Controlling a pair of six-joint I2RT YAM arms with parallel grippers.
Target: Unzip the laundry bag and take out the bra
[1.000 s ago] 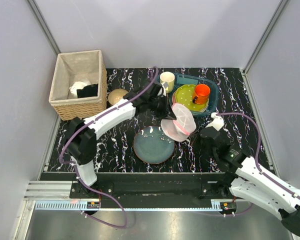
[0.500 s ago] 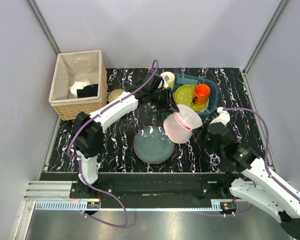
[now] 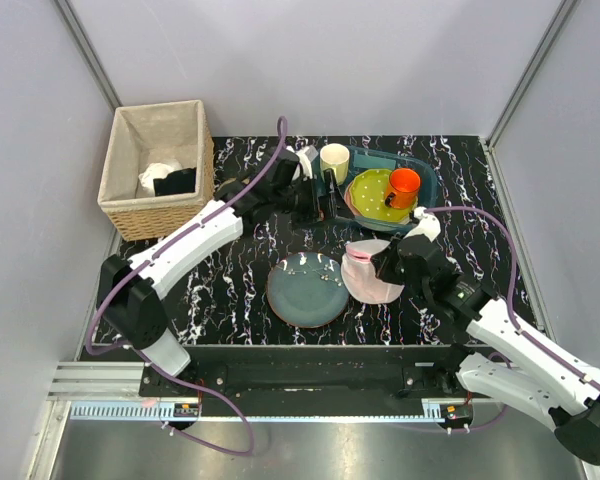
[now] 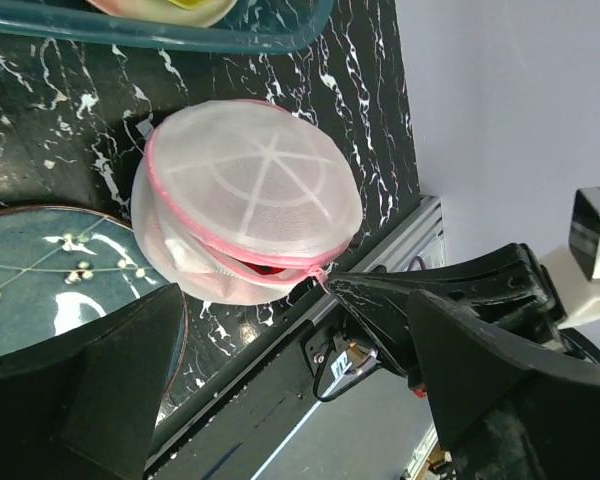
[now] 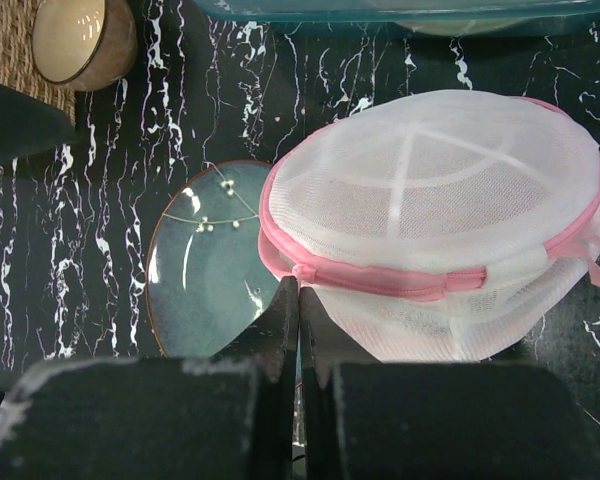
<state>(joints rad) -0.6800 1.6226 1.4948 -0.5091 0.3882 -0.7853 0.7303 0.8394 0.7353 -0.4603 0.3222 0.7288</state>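
Note:
The laundry bag [image 3: 373, 275], a round white mesh pouch with pink zip trim, lies tilted on the table next to the blue-grey plate [image 3: 307, 288]. My right gripper [image 5: 300, 288] is shut on the pink zip pull [image 5: 303, 271] at the bag's [image 5: 440, 205] edge. A sliver of the red bra [image 4: 263, 268] shows through a short gap in the zip. My left gripper [image 3: 318, 200] hangs open behind the bag and apart from it, holding nothing. Its dark fingers [image 4: 80, 400] frame the bag [image 4: 245, 205] in the left wrist view.
A teal tub [image 3: 428, 195] at the back holds stacked plates and an orange cup [image 3: 403, 185]. A cream cup [image 3: 334, 157] stands inside it. The wicker basket [image 3: 158, 165] at the back left holds white and black cloth.
My left gripper opened, let go of the bag and drew back. The bag sank toward the table's near side. My right gripper stayed shut and moved left with it.

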